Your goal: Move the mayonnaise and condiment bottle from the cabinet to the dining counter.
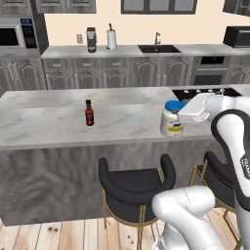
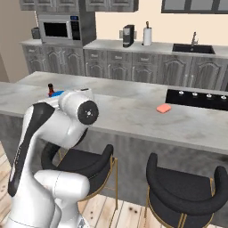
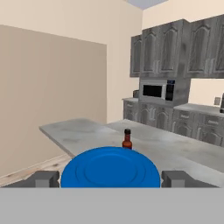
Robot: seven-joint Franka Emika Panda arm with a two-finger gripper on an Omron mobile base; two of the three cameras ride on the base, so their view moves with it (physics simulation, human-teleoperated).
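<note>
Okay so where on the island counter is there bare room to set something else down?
The marble left of the red bottle is bare, and so is the stretch between it and the mayonnaise jar. It gets crowded by the jar, where the end effector straddles the lid.

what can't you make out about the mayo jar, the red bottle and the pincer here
- Mayonnaise: left base view, right side hidden by the hand; contact with the pincer cannot be told.
- Hand view: blue lid hides the jar's body and the counter under it.
- Condiment bottle: label too small to read.
- Right base view: the arm hides most of both.
</note>
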